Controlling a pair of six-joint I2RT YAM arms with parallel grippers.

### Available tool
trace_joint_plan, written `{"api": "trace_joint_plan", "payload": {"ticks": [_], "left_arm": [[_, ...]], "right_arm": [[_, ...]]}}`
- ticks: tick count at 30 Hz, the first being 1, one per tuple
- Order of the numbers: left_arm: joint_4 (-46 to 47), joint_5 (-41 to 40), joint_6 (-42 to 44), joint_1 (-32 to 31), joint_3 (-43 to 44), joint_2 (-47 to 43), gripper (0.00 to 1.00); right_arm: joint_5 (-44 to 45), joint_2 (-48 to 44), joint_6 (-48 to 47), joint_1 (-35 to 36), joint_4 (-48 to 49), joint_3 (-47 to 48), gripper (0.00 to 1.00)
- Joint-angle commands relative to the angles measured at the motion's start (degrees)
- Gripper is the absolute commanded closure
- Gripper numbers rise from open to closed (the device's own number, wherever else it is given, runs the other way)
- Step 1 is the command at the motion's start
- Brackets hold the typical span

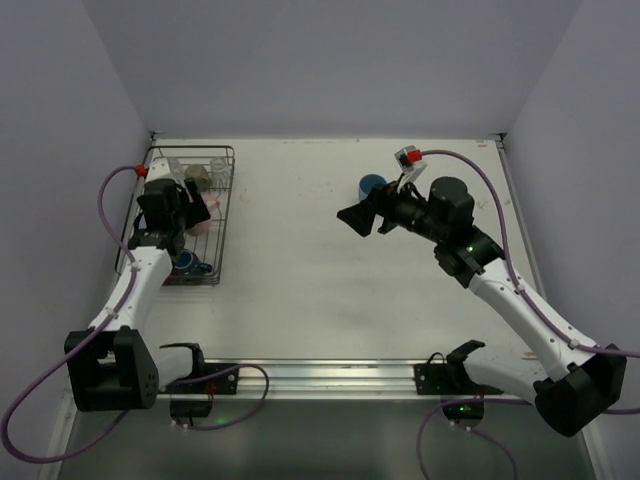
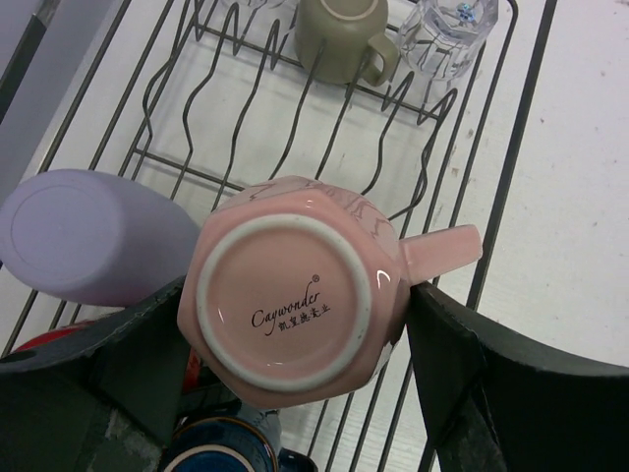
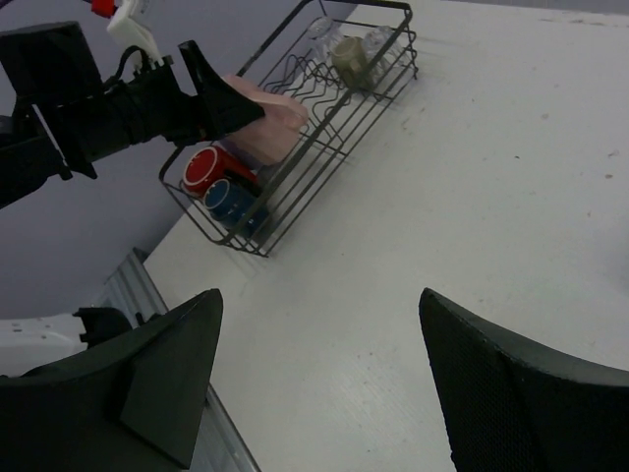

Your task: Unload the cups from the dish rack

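White table (image 1: 320, 270): left tool (image 2: 295, 339) clasps pink mug (image 2: 295, 285), base toward wrist, handle rightward; right tool (image 3: 319, 305) released.

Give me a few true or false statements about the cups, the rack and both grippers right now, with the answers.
1. The left gripper grips the pink mug. True.
2. The right gripper holds the red mug. False: it is open and empty; the red mug sits in the dish rack.
3. A blue cup stands on the table, outside the rack. True.
4. The pink mug is the only cup at the rack. False: a lavender tumbler and an olive mug are there too.
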Motion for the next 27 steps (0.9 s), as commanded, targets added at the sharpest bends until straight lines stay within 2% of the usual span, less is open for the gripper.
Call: {"api": "trace_joint_plan", "payload": {"ticks": [1, 6, 11, 17, 20, 22, 24, 27], "left_arm": [[1.17, 1.24, -2.65, 0.14, 1.08, -5.39, 0.97], [0.11, 7.03, -5.37, 0.22, 1.08, -11.19, 0.98], [0.11, 18.11, -8.71, 0.13, 1.17, -16.82, 0.99], [3.27, 30.06, -16.26, 0.13, -0.68, -21.13, 1.0], [8.8, 37.44, -23.29, 0.05, -3.84, -22.89, 1.0], [17.14, 42.44, -30.32, -0.22, -7.52, -24.38, 1.0], [23.1, 44.39, -36.72, -0.92, -10.42, -25.26, 1.0], [27.86, 44.41, -41.4, -5.29, -12.45, -26.49, 1.0]], "right_arm": [[-3.29, -0.56, 5.8, 1.61, 7.49, -1.09, 0.17], [-2.85, 0.84, 11.34, 6.0, 14.95, -2.41, 0.18], [-2.32, 0.93, 16.0, 9.34, 27.07, -7.33, 0.2], [-2.33, 2.42, 17.76, 11.28, 34.21, -10.76, 0.22], [-2.06, 3.65, 17.68, 12.25, 36.58, -11.64, 0.22], [-1.54, 4.18, 17.59, 12.69, 38.69, -12.6, 0.22], [-1.36, 4.97, 17.85, 13.39, 40.28, -13.22, 0.22], [-1.18, 6.46, 17.68, 14.01, 41.78, -12.7, 0.22]]}}
